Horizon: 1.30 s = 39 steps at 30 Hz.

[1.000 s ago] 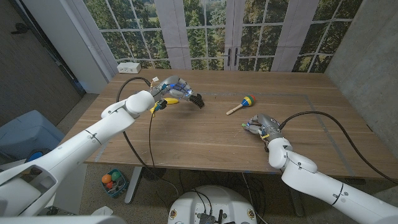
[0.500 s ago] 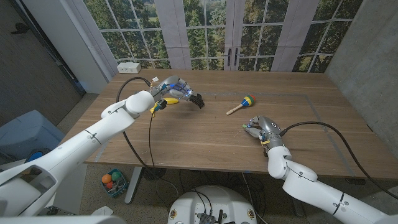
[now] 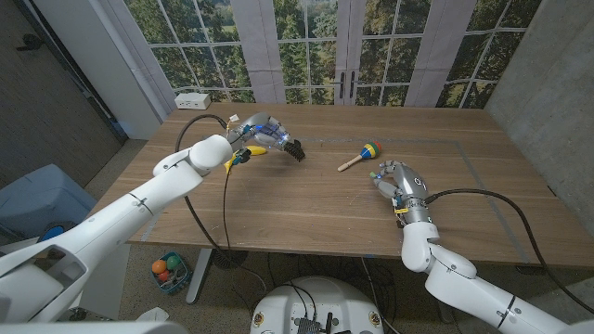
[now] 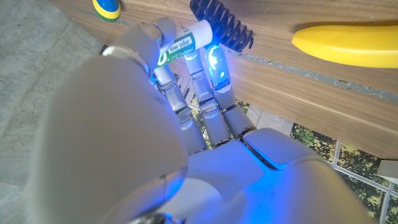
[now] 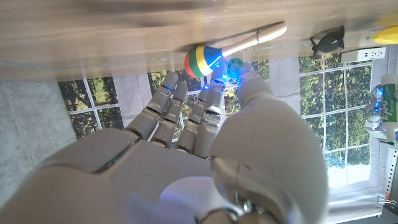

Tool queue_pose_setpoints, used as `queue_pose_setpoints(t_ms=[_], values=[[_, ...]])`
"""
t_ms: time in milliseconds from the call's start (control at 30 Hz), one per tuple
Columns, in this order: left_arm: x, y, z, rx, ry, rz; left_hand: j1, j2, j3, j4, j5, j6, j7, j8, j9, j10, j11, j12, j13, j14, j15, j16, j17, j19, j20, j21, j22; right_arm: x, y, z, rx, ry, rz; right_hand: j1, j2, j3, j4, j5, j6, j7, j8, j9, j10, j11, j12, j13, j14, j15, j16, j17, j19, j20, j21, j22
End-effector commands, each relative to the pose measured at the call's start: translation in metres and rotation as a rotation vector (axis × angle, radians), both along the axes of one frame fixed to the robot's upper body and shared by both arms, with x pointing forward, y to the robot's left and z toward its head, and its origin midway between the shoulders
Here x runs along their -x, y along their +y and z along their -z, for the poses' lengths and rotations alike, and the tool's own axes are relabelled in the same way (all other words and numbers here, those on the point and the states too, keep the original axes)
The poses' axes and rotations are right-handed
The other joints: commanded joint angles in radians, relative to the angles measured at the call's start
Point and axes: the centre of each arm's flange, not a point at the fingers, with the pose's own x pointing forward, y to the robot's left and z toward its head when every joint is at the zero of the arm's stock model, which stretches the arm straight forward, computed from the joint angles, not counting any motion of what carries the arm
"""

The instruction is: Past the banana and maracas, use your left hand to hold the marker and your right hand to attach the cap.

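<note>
At the surface's (image 3: pixel 306 213) far left, the left hand (image 3: pixel 263 130) grips the marker (image 4: pixel 185 43), just past the banana (image 3: pixel 251 150) and beside a black comb-like object (image 3: pixel 295 148). The right hand (image 3: pixel 397 180), fingers curled around a small green cap (image 5: pixel 235 65), hovers near the maraca (image 3: pixel 361 155).

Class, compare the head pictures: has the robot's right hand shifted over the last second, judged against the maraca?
Yes. The right hand has moved farther up the table, toward the maraca, which lies unmoved.
</note>
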Motion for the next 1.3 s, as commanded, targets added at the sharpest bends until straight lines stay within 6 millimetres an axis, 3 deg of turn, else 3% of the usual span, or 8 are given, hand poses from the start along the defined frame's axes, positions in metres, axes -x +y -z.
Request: queue_pose_setpoints(t_ms=[33, 700, 1300], values=[[0.001, -0.009, -0.003, -0.038, -0.017, -0.003, 0.001, 0.009, 0.035, 0.028, 0.004, 0.0, 0.004, 0.005, 0.003, 0.053, -0.043, 0.003, 0.078, 0.252, -0.249, 0.009, 0.132, -0.004, -0.118, 0.01, 0.002, 0.007, -0.005, -0.01, 0.034, -0.083, 0.009, 0.011, 0.023, -0.001, 0.006, 0.004, 0.002, -0.016, 0.006, 0.011, 0.008, -0.001, 0.005, 0.005, 0.012, -0.176, 0.001, 0.006, 0.005, -0.011, 0.007, 0.002], [0.005, -0.024, -0.009, -0.081, -0.096, 0.029, 0.002, 0.009, 0.034, 0.028, 0.002, 0.002, 0.002, 0.006, 0.003, 0.057, -0.044, -0.005, 0.079, 0.251, -0.249, -0.002, 0.135, -0.006, -0.119, 0.012, 0.003, 0.026, -0.003, -0.05, 0.21, -0.143, -0.014, 0.02, 0.019, -0.001, 0.004, 0.002, 0.008, -0.017, 0.008, 0.009, 0.008, -0.009, 0.005, 0.012, 0.01, -0.177, -0.008, 0.004, 0.006, -0.016, 0.011, 0.003], [0.004, -0.037, 0.002, -0.084, -0.137, 0.072, 0.002, 0.009, 0.034, 0.027, 0.0, 0.003, 0.002, 0.005, 0.003, 0.06, -0.044, -0.011, 0.083, 0.253, -0.249, -0.008, 0.14, -0.006, -0.12, 0.012, 0.001, 0.039, 0.013, -0.08, 0.37, -0.148, -0.041, 0.018, 0.015, -0.004, 0.007, 0.0, 0.012, -0.025, 0.008, 0.007, 0.009, -0.012, 0.005, 0.017, 0.008, -0.177, -0.016, 0.003, 0.003, -0.017, 0.013, 0.002]])
